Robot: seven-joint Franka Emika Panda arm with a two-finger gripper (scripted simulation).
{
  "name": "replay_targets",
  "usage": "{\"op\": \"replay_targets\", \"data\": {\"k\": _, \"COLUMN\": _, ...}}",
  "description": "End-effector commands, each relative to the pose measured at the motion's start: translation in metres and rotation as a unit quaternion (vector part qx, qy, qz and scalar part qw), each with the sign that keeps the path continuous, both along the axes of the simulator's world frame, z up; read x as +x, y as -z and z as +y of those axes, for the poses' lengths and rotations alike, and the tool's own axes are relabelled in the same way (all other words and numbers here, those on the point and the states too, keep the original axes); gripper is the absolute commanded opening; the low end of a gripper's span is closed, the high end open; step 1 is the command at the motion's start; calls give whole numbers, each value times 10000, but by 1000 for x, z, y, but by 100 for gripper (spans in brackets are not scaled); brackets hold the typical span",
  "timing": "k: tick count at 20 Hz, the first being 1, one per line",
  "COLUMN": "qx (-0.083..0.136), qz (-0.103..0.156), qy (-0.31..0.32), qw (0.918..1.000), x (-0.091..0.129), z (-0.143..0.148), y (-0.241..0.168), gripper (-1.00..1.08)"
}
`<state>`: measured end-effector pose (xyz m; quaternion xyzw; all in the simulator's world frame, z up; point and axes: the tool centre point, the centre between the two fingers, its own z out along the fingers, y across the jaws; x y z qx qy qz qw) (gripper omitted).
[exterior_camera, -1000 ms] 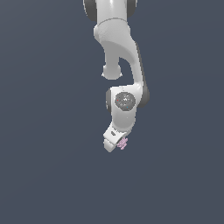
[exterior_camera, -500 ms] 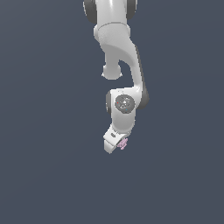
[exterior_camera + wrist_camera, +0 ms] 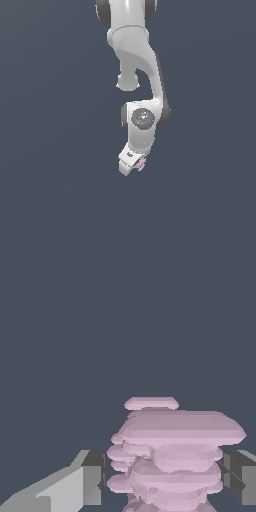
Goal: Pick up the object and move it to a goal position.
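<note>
Wrist view: one object (image 3: 172,456), pale pink, stacked ridged slabs with a jagged outline. It fills the gap between the two fingers (image 3: 92,476), one grey pad on each side. The lower part of the object is cut off by the frame edge, so its full shape can't be read. The pad on one side looks right against the object. On the other side there is a thin dark strip between pad and object, so I can't confirm contact there. Both fingers are also clipped by the frame, with only the tips showing.

Exterior view: one arm, white with dark joints, hanging down from the top edge. Its base is cut off at the top. The gripper (image 3: 134,167) is at the low end of the arm, angled toward the exterior view's left. The object (image 3: 141,164) shows only as a tiny pink speck at the fingertips, mostly hidden by the white gripper body, with no detail resolvable. The fingers are closed in on the object, pinching it.

The background is a flat dark grey-blue everywhere. No desk edge, floor line or shadow is readable, so I can't tell whether the object is lifted or touching a surface.
</note>
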<state>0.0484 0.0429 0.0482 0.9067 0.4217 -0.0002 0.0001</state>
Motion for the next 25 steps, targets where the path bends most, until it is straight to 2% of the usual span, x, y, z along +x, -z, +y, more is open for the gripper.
{"op": "replay_targets", "data": {"k": 1, "qx": 1, "qz": -3, "qy": -2, "qw": 10000, "x": 3, "z": 3, "y": -3, "gripper": -100}}
{"op": "replay_targets", "data": {"k": 15, "qx": 3, "qz": -2, "qy": -2, "qw": 10000, "x": 41, "z": 36, "y": -36, "gripper": -100}}
{"op": "replay_targets", "data": {"k": 25, "qx": 3, "qz": -2, "qy": -2, "qw": 10000, "x": 49, "z": 42, "y": -42, "gripper": -100}}
